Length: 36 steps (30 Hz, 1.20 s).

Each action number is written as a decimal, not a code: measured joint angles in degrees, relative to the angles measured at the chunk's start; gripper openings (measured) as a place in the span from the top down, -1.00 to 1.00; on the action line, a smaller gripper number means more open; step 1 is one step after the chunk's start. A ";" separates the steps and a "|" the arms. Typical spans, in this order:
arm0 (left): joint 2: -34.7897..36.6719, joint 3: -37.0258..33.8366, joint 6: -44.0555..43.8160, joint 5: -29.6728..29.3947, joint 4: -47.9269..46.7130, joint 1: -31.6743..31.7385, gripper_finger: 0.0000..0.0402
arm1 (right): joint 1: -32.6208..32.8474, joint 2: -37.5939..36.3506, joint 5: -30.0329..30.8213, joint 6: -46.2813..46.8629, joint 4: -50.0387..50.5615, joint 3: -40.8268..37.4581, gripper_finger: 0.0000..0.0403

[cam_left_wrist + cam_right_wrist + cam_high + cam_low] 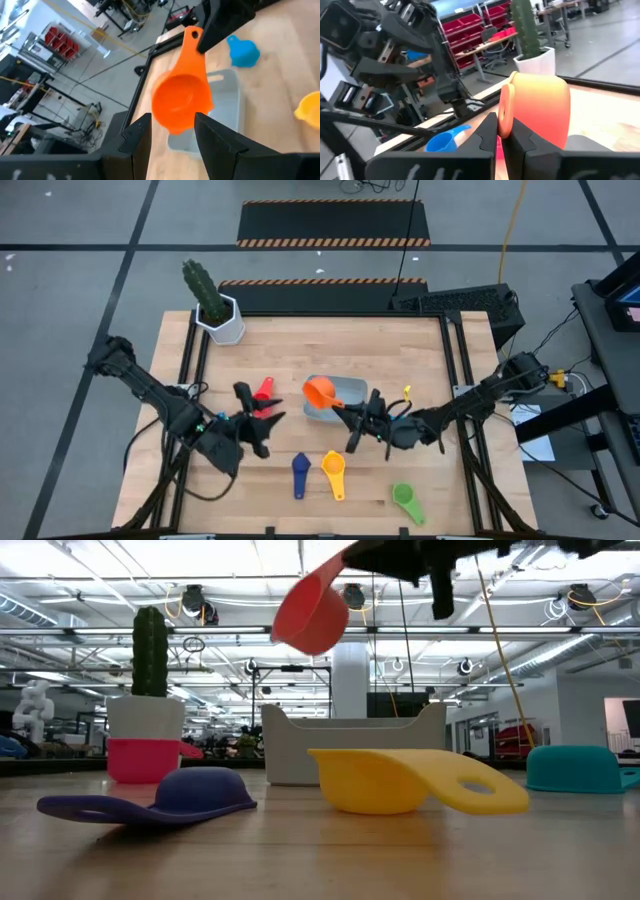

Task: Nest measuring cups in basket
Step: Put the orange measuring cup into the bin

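Note:
An orange measuring cup (320, 391) hangs above the pale grey basket (352, 386) at mid-table, with my right gripper (345, 415) shut on it. My left gripper (258, 420) stands open to the cup's left and points toward it; its fingers (135, 140) are apart from it. A red cup (264, 390) rests on the table beside the left gripper. Near the front edge lie a navy cup (300, 474), bowl down, a yellow cup (335, 474) and a green cup (405, 500). My right gripper pinches the orange cup's flat handle (506, 107) between its two fingers, which come about level from the table's right side. The bowl (312, 612) sticks out past the fingertips, tilted with its mouth up and toward the left. It is lifted clear above the basket.
A white pot with a cactus (215, 305) stands at the far left corner. Black rails (455, 380) run along both table sides. Bare wood shows at the far side of the table.

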<state>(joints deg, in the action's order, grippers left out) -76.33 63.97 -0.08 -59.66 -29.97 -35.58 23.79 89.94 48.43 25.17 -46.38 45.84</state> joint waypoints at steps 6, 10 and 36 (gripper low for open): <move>5.62 -7.36 -0.64 0.55 1.53 2.41 0.24 | -3.61 2.57 -2.24 5.88 -1.72 -0.43 0.98; 8.17 -9.74 -1.63 3.35 1.91 2.79 0.24 | -4.63 4.90 -2.23 9.89 -6.91 -2.98 0.98; 8.76 -10.28 -0.72 5.84 4.26 3.00 0.24 | -6.86 10.02 -6.84 18.26 -26.29 -11.41 0.98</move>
<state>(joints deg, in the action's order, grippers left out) -67.57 53.69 -0.80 -53.81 -25.71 -32.58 16.93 99.96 41.59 43.43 -72.67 34.44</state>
